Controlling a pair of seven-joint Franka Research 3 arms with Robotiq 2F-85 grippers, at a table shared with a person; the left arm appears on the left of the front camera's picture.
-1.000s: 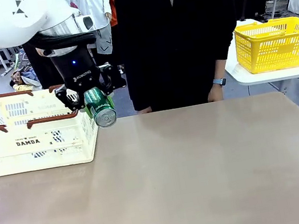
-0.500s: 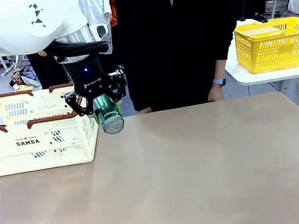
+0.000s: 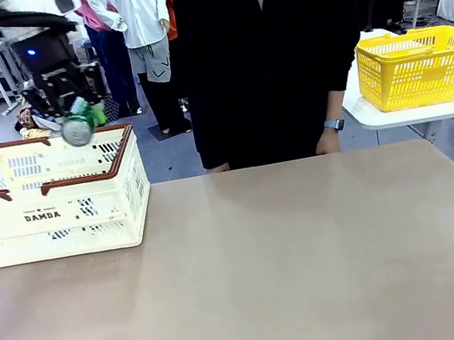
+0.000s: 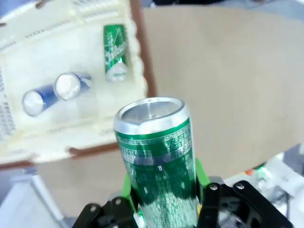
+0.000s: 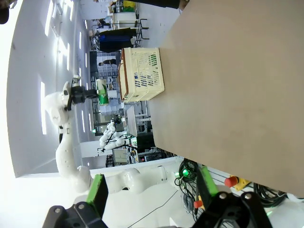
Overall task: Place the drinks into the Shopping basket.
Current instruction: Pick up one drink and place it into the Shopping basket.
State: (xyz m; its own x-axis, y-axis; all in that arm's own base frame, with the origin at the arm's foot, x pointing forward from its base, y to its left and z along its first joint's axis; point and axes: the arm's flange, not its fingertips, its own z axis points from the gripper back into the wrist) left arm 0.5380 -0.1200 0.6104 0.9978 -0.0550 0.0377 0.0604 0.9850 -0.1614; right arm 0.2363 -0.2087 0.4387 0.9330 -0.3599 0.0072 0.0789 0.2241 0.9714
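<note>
Green drink can (image 3: 78, 126), silver top facing the camera, is hanging above the Shopping basket (image 3: 47, 197), which is sitting at the table's (image 3: 262, 269) nine o'clock edge in the front view. The left gripper (image 3: 69, 110) is clamping the can between its green pads, tilted over the basket's brown rim. In the left wrist view the same can (image 4: 159, 161) is rising toward twelve o'clock, while inside the basket (image 4: 71, 71) a second green can (image 4: 115, 52) and two blue cans (image 4: 52, 92) are lying on their sides. The right gripper (image 5: 152, 190) is standing wide, gripping nothing. A person (image 3: 271, 48) is standing at twelve o'clock; a yellow basket (image 3: 419, 64) is sitting at two o'clock.
</note>
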